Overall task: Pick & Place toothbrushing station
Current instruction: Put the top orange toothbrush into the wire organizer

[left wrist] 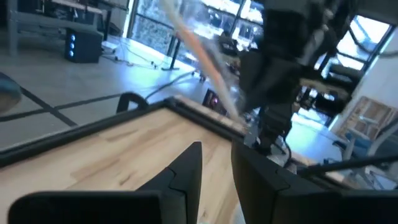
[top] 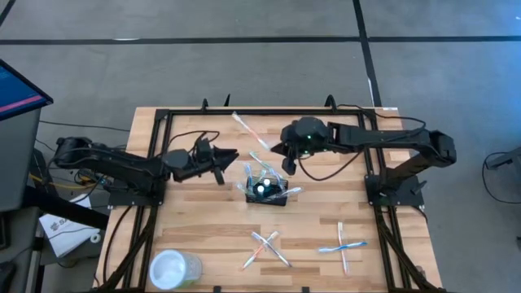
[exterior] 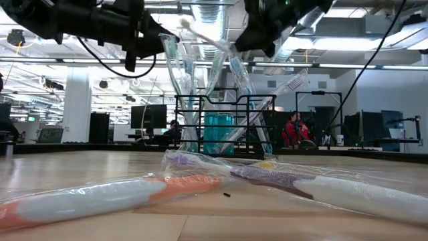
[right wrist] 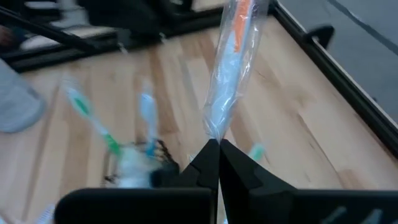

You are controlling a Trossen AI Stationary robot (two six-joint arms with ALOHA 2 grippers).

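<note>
Far left, beyond the table (top: 203,244) edge: a screen corner (top: 16,89), cables and papers on the floor. Near the front left corner of the table, a clear round cup (top: 173,268), upright, well apart from everything else.

Left of centre, above the boards: left hand (top: 224,165), reaching toward the middle, fingers (left wrist: 186,171) parted by a narrow gap, nothing between them. Hangs clear of the wood, just short of the caddy.

At the centre of the table: the toothbrushing station (top: 267,190), a small black wire-mesh caddy, upright on the wood, holding several wrapped toothbrushes that lean out at angles. Seen from table height as a dark frame (exterior: 224,124) with brush handles fanning up out of it and something teal inside.

Just behind and right of the caddy, above it: right hand (top: 286,153), fingers pressed tight together on the end of a wrapped toothbrush (top: 248,130) with an orange and white handle. From the wrist, same brush (right wrist: 230,62) rising straight out of the pinched fingertips (right wrist: 205,158), wrapper crinkled round it, caddy below and off to one side.

Toward the front edge, right of centre: two crossed wrapped brushes (top: 264,247); further right, another crossed pair (top: 343,244), flat on the boards.
</note>
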